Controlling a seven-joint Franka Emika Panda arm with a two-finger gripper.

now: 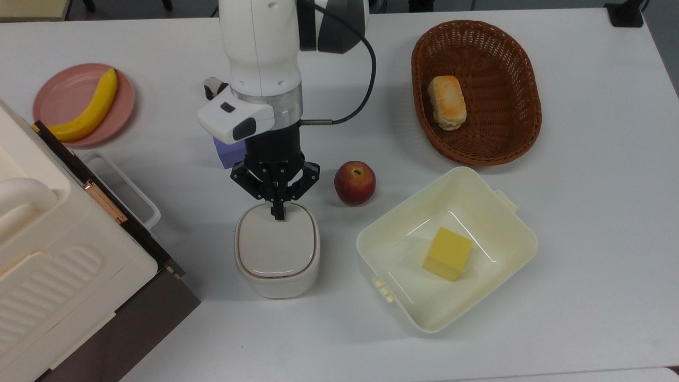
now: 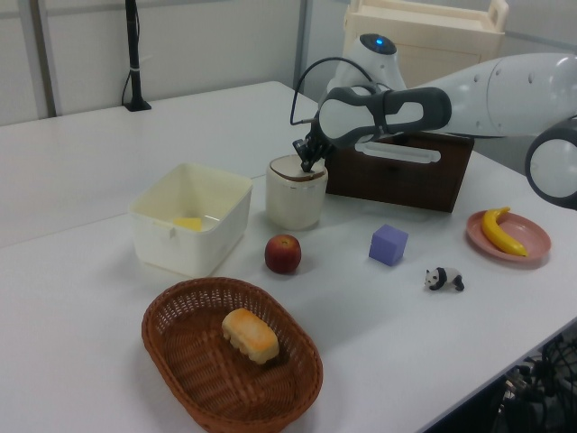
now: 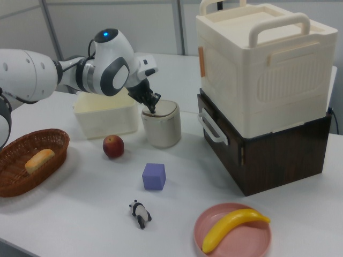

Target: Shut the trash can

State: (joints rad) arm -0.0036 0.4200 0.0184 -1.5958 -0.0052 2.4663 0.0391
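Observation:
The trash can (image 1: 277,265) is a small off-white bin standing in the middle of the white table. Its beige-grey lid (image 1: 276,246) lies down flat on it, with a thin dark line round the rim. My gripper (image 1: 277,213) points down at a slant, shut with nothing between its fingers. Its tips rest on the lid near the edge closest to the arm. From the side, the gripper (image 2: 306,165) touches the top of the trash can (image 2: 295,198). In the right view the gripper (image 3: 153,109) sits at the lid's left edge on the trash can (image 3: 162,129).
A red apple (image 1: 354,183) lies just right of the bin. An open cream tub (image 1: 509,228) holds a yellow block (image 1: 447,253). A purple cube (image 1: 225,151) sits under the arm. A tall cream appliance (image 1: 48,249) is on the top view's left; also on the table are a wicker basket (image 1: 525,106), a pink plate (image 1: 58,90) and a toy panda (image 3: 140,213).

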